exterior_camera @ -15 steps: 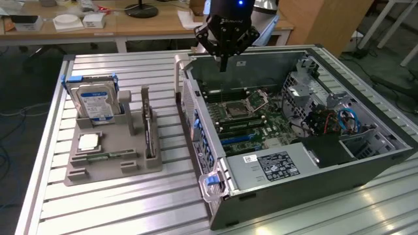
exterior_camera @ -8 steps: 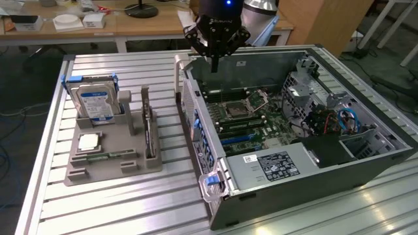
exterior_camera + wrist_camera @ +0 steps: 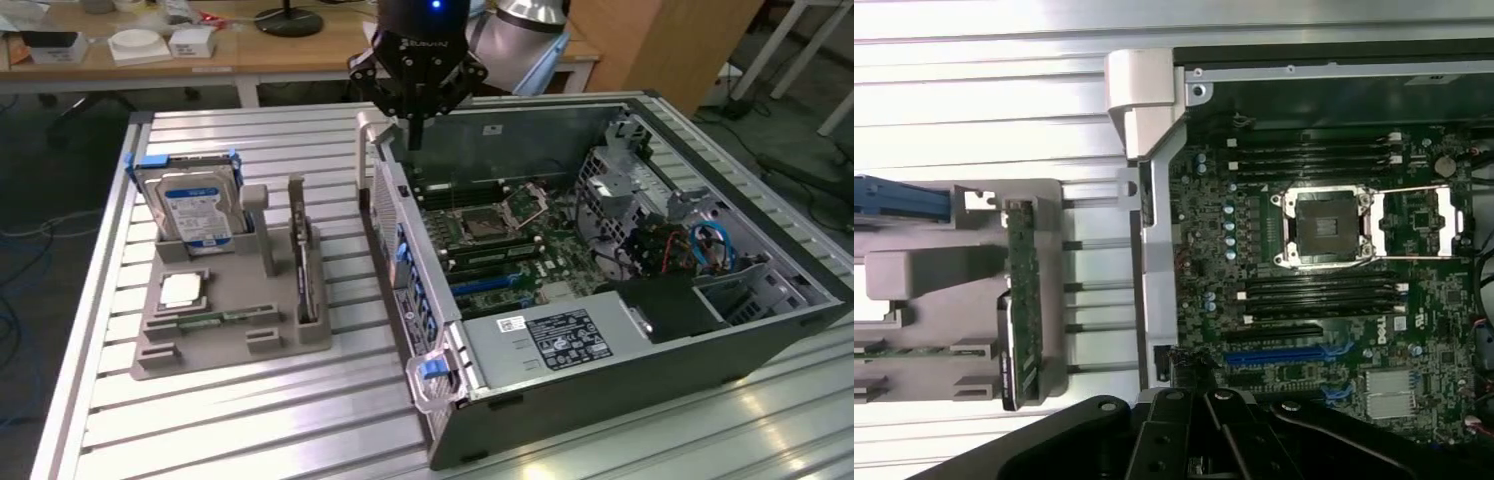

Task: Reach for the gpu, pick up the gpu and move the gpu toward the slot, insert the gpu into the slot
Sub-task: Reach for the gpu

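On edge in a slot of the grey holder (image 3: 214, 345), the gpu (image 3: 306, 275) is seated upright. A bare strip of slatted table (image 3: 267, 420) is seen between the holder and the open computer case (image 3: 667, 370). Well apart from the gpu, the gripper (image 3: 415, 135) is held shut and empty above the case's far edge.

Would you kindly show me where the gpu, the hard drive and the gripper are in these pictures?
gpu (image 3: 1022, 300): wrist view, middle of the card's visible side.
hard drive (image 3: 198, 210): exterior view, on its blue-white label.
gripper (image 3: 416, 138): exterior view, between its shut fingertips.
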`<state>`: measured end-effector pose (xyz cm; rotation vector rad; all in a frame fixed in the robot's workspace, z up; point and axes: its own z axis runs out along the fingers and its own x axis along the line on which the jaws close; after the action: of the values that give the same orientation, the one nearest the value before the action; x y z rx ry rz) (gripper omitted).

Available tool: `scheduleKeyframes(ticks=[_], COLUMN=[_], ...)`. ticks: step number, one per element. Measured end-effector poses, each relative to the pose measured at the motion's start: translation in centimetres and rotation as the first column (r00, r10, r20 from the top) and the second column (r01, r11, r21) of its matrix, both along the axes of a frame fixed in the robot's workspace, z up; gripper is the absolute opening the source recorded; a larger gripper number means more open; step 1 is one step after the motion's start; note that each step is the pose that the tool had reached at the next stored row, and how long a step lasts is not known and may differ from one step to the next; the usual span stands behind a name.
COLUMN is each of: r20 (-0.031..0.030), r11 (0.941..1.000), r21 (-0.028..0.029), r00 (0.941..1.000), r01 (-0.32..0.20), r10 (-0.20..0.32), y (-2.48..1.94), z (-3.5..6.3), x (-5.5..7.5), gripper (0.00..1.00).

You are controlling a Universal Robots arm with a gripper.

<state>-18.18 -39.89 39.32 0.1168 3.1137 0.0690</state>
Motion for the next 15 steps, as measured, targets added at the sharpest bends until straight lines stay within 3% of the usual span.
scheduleKeyframes(ticks=[15], r20=[0.0000], r11=[1.0000], r21=[-0.0001], r00=[1.0000], r01=[0.000], r10=[0.000], y=[-0.02], z=[-0.05], x=[-4.3], gripper=[0.10])
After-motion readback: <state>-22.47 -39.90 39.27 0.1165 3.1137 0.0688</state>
